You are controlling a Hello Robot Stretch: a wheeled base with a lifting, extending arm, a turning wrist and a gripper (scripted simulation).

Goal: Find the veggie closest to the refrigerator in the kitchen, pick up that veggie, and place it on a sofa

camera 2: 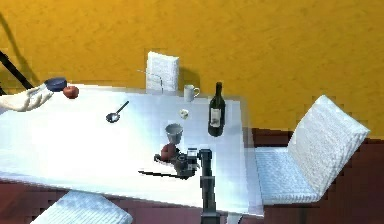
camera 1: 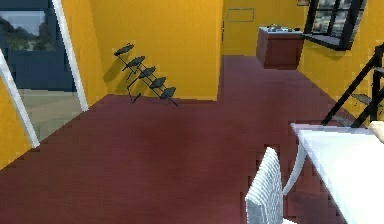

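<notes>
In the forward view, a doorway (camera 1: 40, 55) with blue panes beyond it is seen at the left. A black rack (camera 1: 146, 76) of tilted shelves is leaned against the orange wall (camera 1: 160, 30). Farther right, a brown cabinet (camera 1: 279, 47) is set at the far wall, with a dark window (camera 1: 335, 22) to its right. At the lower right, a white chair (camera 1: 265, 190) is drawn up beside the white counter (camera 1: 350, 165).

In the arm side view, the counter (camera 2: 60, 140) is spread across the middle. At its left end a pale object (camera 2: 25, 99), a dark bowl-like thing (camera 2: 57, 82) and a red ball (camera 2: 71, 91) are grouped close together. A spoon (camera 2: 117, 111) is laid farther right. A far chair (camera 2: 163, 70) is placed behind the counter. A small red lump (camera 2: 163, 153) is found on the counter at the claw (camera 2: 176, 160), just below a grey cup (camera 2: 174, 132) in the picture. Whether the lump is held or even touched cannot be told, and the set of the claw's fingers cannot be judged. A white mug (camera 2: 189, 93) and a dark bottle (camera 2: 216, 112) are stood upright farther out. The arm (camera 2: 207, 190) is seen rising from the bottom edge, and a second chair (camera 2: 310, 150) is set at the counter's right end.
</notes>
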